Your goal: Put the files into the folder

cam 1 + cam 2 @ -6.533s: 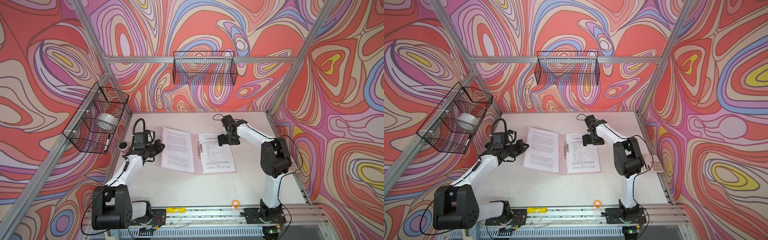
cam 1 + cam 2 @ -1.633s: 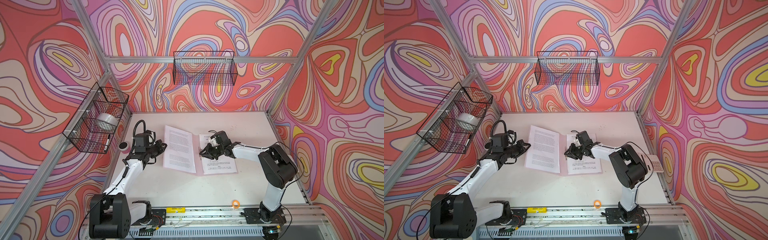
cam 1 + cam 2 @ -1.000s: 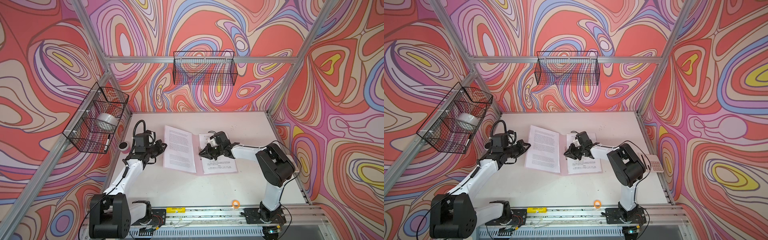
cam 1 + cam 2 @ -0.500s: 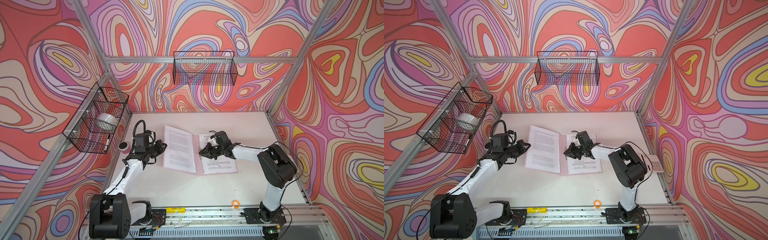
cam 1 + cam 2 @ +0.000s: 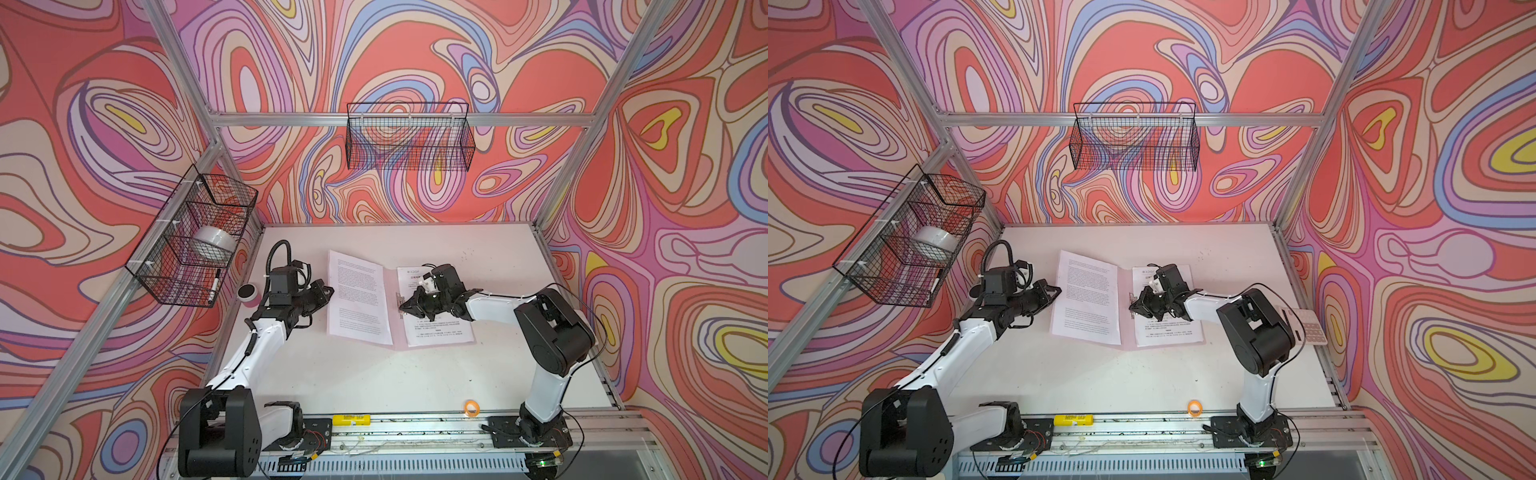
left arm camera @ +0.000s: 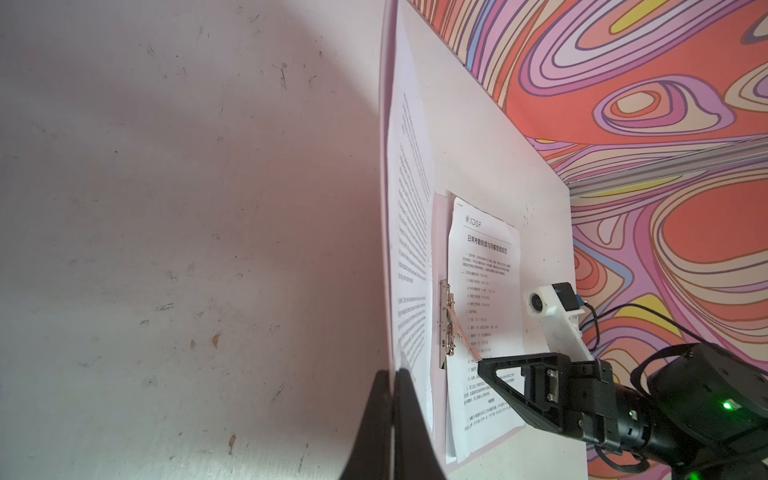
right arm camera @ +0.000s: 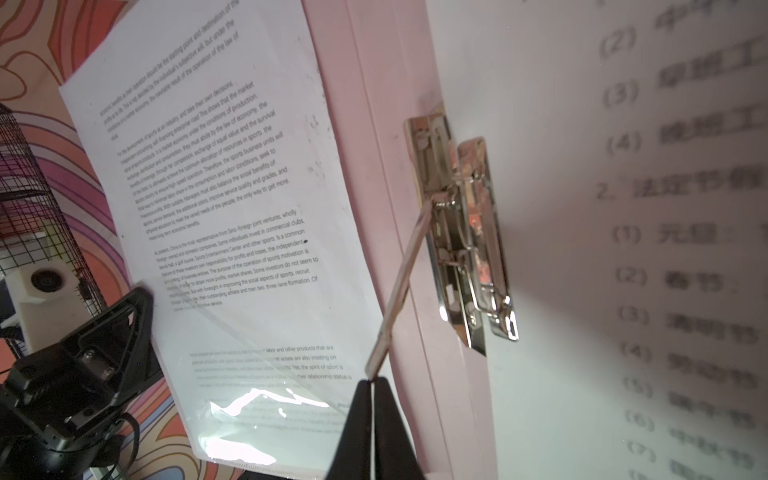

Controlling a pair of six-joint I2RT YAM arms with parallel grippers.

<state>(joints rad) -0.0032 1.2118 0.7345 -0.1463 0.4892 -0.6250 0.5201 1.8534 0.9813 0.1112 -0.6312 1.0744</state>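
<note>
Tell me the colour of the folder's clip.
Shiny silver metal; the clip shows best in the right wrist view.

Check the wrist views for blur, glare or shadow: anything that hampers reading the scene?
Right wrist view: the list sheet is out of focus, the metal clip sharp, glare streaks the clear sleeve over the dense-text page. Left wrist view: soft shadow dims the table beside the folder; heading legible.

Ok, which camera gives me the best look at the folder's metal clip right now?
Right wrist view: the clip is close and sharp, lever raised, its tip in the shut right gripper. Left wrist shows it small and edge-on; in both top views it is a sliver by the folder spine, mostly hidden.
</note>
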